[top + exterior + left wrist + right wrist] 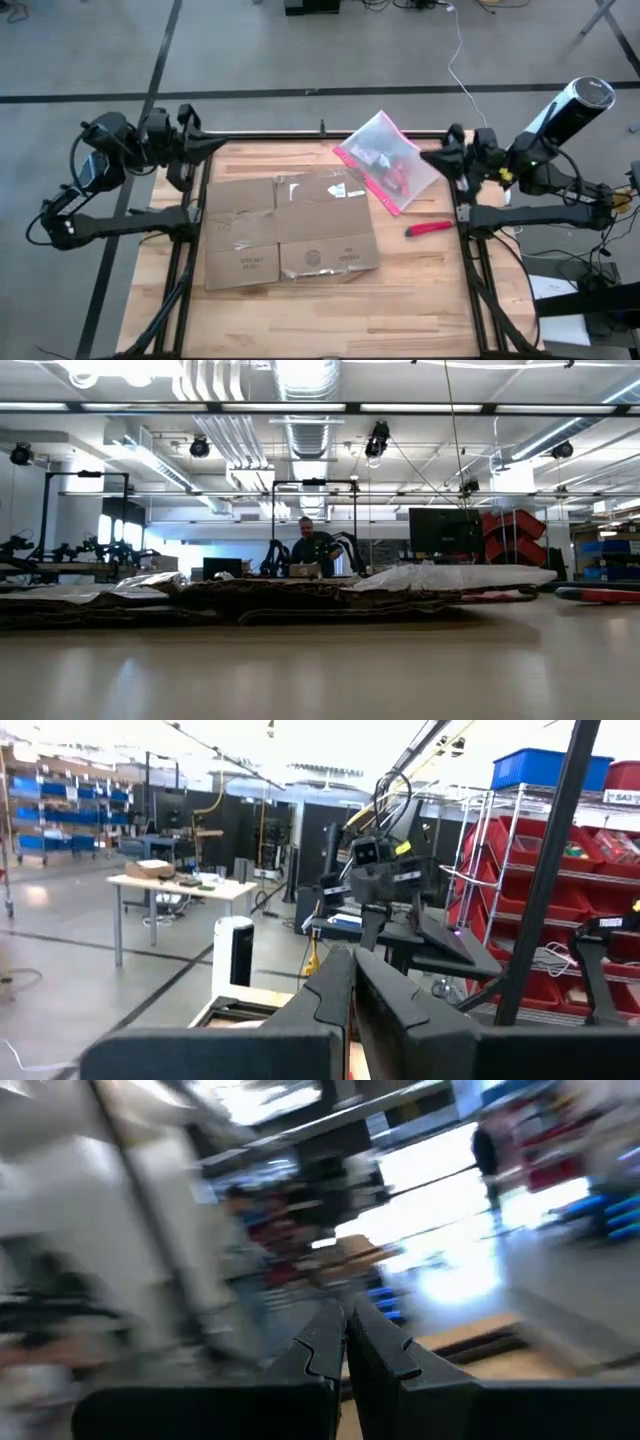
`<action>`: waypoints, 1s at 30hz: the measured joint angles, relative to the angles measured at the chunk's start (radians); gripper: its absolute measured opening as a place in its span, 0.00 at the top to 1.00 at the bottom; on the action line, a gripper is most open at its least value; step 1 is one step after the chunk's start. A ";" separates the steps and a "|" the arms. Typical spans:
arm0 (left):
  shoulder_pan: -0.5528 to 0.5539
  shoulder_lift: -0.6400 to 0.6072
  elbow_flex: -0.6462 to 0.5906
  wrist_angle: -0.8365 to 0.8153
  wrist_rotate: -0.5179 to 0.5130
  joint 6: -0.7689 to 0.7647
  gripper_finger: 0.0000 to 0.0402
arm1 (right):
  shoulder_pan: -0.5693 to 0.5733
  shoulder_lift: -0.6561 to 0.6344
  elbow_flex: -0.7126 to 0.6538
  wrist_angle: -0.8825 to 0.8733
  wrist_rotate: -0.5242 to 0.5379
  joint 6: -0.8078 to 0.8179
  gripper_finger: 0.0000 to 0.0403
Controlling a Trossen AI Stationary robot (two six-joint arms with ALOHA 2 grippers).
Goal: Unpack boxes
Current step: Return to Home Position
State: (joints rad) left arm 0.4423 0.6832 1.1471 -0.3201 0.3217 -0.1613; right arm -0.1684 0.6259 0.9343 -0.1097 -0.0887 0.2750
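Looking down on the rig, I see the cardboard box [290, 230] lying flattened in the middle of the table [430, 310], with its flaps spread and its tape and small white labels facing up. A pink-edged zip pouch [388, 160] lies just off the box's far right corner. A red-handled tool [430, 229] lies apart from both on the right side. The left gripper [213, 144] hangs at the table's far left corner, and the right gripper [432, 156] is at the far right, by the pouch's outer edge. Both have their fingers pressed together on nothing. The tabletop is pale wooden planks in a black frame. Behind it I see a workshop with ceiling ducts, monitors, red bin racks [600, 850] and a person [312, 550] at a bench.
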 joint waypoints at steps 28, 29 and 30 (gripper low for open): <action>0.000 -0.199 0.076 -0.247 -0.024 0.105 0.99 | 0.000 -0.264 0.053 -0.317 -0.068 -0.267 1.00; -0.001 -0.221 0.036 -0.203 -0.024 0.089 0.99 | 0.000 -0.285 0.005 -0.269 -0.067 -0.259 1.00; 0.000 -0.240 -0.017 -0.142 -0.025 0.068 0.99 | 0.000 -0.304 -0.045 -0.206 -0.065 -0.244 1.00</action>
State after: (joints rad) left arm 0.4419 0.4428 1.1303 -0.4623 0.2970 -0.0930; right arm -0.1682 0.3214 0.8897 -0.3154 -0.1541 0.0306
